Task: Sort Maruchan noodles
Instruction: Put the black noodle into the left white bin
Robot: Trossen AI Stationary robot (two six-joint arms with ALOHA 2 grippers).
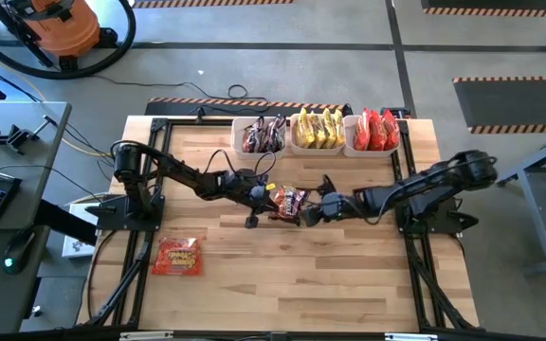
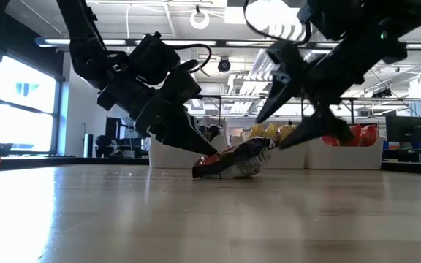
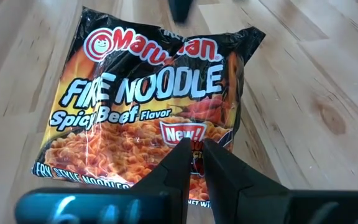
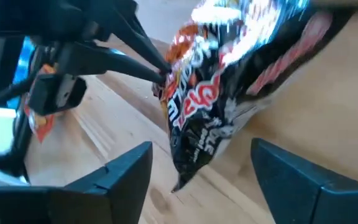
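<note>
High view is showing both my arms reaching in toward the middle of the wooden surface (image 1: 349,275), where a dark noodle packet (image 1: 289,201) is lying between them. My left gripper (image 1: 265,192) is pinching the packet's edge, jaws nearly closed on the plastic, and the low view is showing that side of the packet resting down on the wood. My right gripper (image 1: 313,212) is hovering just beside the packet with jaws spread wide, one on each side of its corner and not touching it. Left wrist view is letting me read the label: "Maruchan", "FIRE NOODLE", "Spicy Beef Flavor" and a "New!" flag, over a picture of noodles and flames. A red packet (image 1: 177,256) is lying alone near the front left of the surface, well apart from us. Along the far edge three white bins are standing side by side: the left bin (image 1: 238,138) is holding dark packets, the middle bin (image 1: 297,144) yellow ones, the right bin (image 1: 351,147) red ones. Nothing is lying between the packet and those bins.
</note>
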